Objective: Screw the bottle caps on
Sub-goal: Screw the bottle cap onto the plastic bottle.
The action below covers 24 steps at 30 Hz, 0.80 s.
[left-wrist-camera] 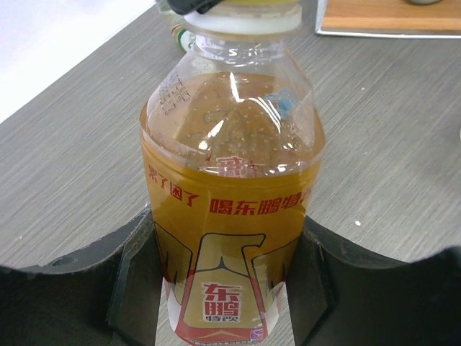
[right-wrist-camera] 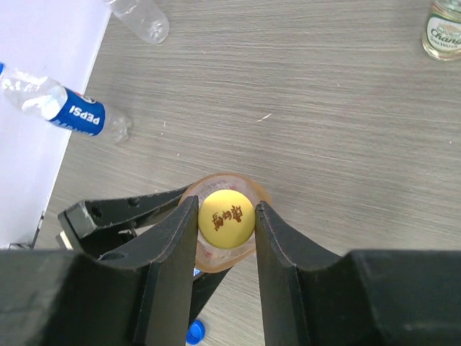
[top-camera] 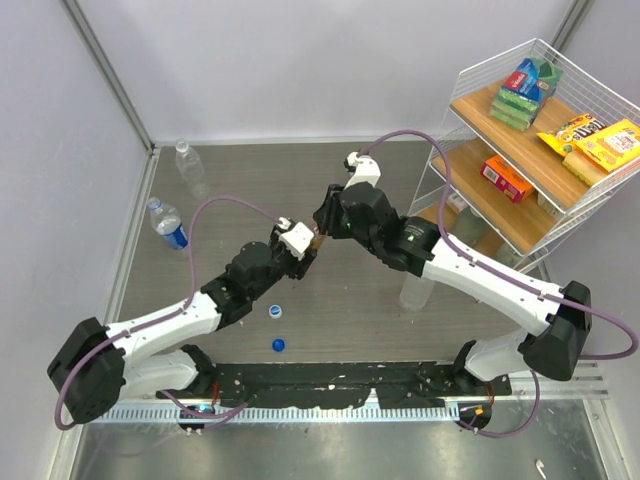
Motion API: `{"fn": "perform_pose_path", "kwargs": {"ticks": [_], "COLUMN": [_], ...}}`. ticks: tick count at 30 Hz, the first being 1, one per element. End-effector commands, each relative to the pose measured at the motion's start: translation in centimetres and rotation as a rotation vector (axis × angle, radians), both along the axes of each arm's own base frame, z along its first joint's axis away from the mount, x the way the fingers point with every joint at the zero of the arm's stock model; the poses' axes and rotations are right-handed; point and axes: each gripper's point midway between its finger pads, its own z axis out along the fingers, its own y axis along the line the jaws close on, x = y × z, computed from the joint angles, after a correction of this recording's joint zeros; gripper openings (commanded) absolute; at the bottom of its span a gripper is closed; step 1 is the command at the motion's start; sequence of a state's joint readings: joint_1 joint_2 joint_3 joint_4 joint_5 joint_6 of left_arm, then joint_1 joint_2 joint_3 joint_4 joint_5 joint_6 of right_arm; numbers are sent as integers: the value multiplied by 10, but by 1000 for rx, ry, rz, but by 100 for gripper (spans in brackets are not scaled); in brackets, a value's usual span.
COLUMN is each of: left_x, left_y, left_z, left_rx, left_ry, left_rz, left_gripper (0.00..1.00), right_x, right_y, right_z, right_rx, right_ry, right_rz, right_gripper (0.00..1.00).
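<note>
Where the yellow cap sits on the neck of the amber bottle, the right gripper pinches it from both sides, jaws partly closed. The left gripper clasps the bottle's labelled body, seemingly upright, over the middle of the table. Nearer the arm bases lie a white cap and a dark blue cap. A blue-labelled bottle stands by the left wall.

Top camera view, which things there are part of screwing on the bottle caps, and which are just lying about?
Part of the job:
amber bottle in the left hand
yellow cap in the right hand
dark blue cap
white-and-blue cap
blue-label bottle
clear bottle by the back wall
bottle beside the right arm

Just lying about:
snack boxes
wire shelf
</note>
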<state>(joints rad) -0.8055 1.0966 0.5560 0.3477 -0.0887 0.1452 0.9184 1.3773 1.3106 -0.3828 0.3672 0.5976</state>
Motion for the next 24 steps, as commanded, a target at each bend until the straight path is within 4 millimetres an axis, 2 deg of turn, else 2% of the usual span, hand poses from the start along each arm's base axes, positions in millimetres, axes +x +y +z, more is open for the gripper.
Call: {"fn": "perform_pose_path", "kwargs": {"ticks": [1, 5, 9, 11, 14, 17, 19, 24], "left_x": [5, 4, -1, -2, -9, -5, -3, -5], "left_y": [-15, -12, -13, -15, -21, -20, -17, -11], "left_z": [94, 85, 73, 69, 61, 54, 51, 47], "left_rx": [-217, -158, -129, -132, -151, -179, -176, -161], "left_ry": [-294, -313, -283, -258, -210, -149, -129, -61], "left_rz": [39, 39, 8, -1, -73, -111, -128, -227], "left_gripper": [3, 1, 1, 1, 1, 1, 1, 1], "right_x": [17, 16, 9, 4, -6, -16, -19, -35], "right_y": [-5, -2, -2, -1, 3, 3, -3, -7], "right_z": [-23, -17, -5, 6, 19, 32, 34, 44], "right_rx": [0, 7, 1, 15, 53, 65, 30, -29], "right_ry": [38, 33, 3, -21, -43, -75, -91, -165], "right_rz": [-130, -108, -49, -5, 61, 123, 143, 270], "right_gripper": [1, 1, 14, 31, 41, 56, 63, 72]}}
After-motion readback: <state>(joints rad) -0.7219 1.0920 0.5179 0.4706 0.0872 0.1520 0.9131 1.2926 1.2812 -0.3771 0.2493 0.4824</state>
